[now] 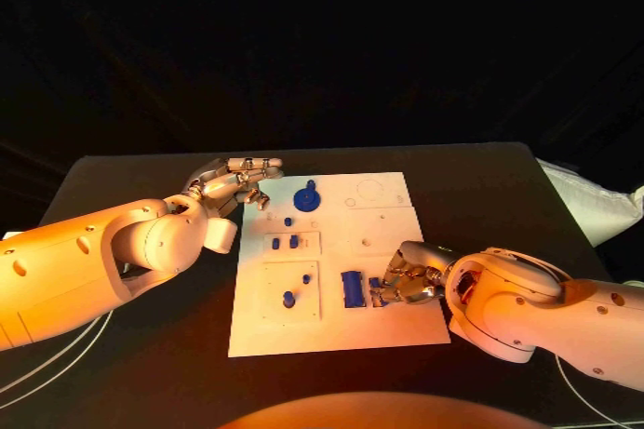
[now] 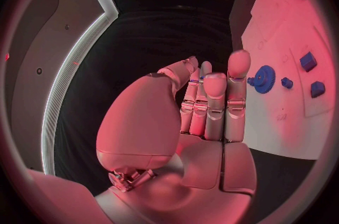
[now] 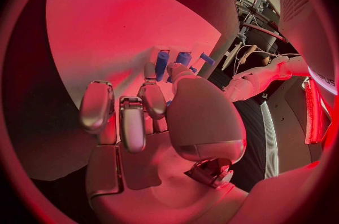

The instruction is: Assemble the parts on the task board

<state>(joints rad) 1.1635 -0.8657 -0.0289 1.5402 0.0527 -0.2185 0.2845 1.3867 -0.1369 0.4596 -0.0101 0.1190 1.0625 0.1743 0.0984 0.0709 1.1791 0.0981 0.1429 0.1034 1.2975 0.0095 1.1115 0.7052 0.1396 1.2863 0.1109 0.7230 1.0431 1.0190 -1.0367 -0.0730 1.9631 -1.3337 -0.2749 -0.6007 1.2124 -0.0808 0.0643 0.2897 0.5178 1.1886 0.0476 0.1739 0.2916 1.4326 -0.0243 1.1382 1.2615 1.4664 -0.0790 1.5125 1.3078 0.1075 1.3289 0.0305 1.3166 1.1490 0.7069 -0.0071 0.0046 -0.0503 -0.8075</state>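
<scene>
I'm running this remote, so going off head cam plus both wrist cams. The flat white rectangular task board (image 1: 382,327) sits mid-table on the black tabletop (image 1: 510,178), long side running away from the robot.

Right hand (image 1: 409,282) is well above the board's near right part, fingers curled in next to the long dark-blue block part (image 1: 353,288). That block stands w/ its long axis running front-to-back along the board, and the hand is above it on the robot's right side, not touching; a small blue bit (image 1: 377,299) sits betw. fingers and block. In the right wrist cam I see the fingers (image 3: 132,122) bent over the palm w/ blue pieces (image 3: 164,63) just past the fingertips. Can't tell if it's actually pinching one.

Left hand (image 1: 239,181) hangs at the board's far left corner, fingers together and fairly straight, holding nothing. The round blue gear-like part (image 1: 307,200) lies just beside it on the board; left wrist cam shows that gear (image 2: 263,78) just past the fingertips (image 2: 239,63), not touching.

Other small blue parts (image 1: 285,243) sit in the left-side recesses, betw. the two hands.

My read: the right hand is the nearer one for the long block, so next move prob. hinges on closing across its short width from the right.
</scene>
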